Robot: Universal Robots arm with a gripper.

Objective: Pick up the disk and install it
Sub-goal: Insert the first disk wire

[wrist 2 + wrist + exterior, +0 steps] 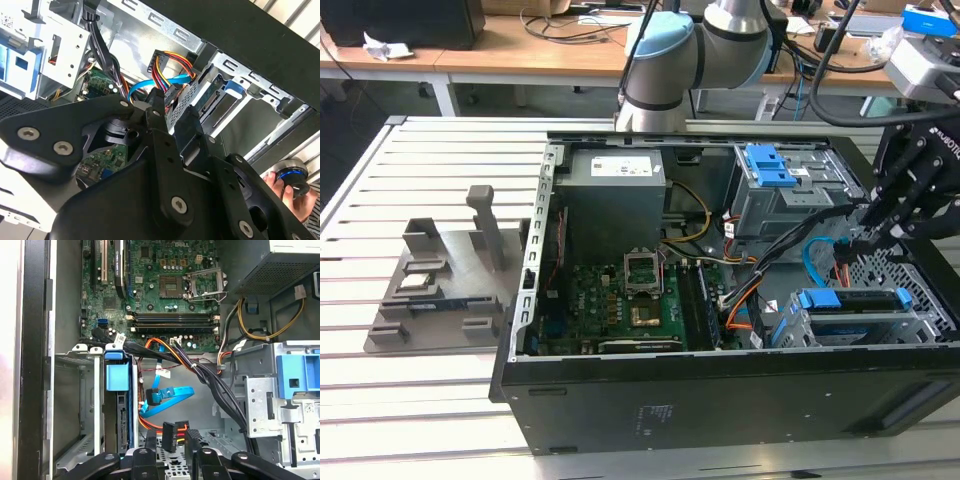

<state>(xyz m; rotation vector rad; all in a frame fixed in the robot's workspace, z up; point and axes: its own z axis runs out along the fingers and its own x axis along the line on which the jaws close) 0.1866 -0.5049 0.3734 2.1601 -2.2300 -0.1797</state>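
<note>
The disk is sitting on edge in the lower drive cage, at the corner of the open computer case. Its blue carrier rail wraps it, with the blue tab end poking up. From how it lies, I'd say it's slotted in or very close to it.

Handling-wise, my guess is it's stiff and has decent heft for its size. It's also fragile inside, so no knocks or drops. The bare metal faces look slick and the underside board is exposed, so I'd grab it by the plastic carrier, at the tab or along the two long rail edges. Never by the connector end.

The gripper hovers just beside the cage, right at the black cable connector with the orange and yellow wires. It's not on the disk. I honestly can't tell if it's apart or clamped on that plug.

Further out there's the blue data cable, then the motherboard. The whole case lies on the slatted surface.
</note>
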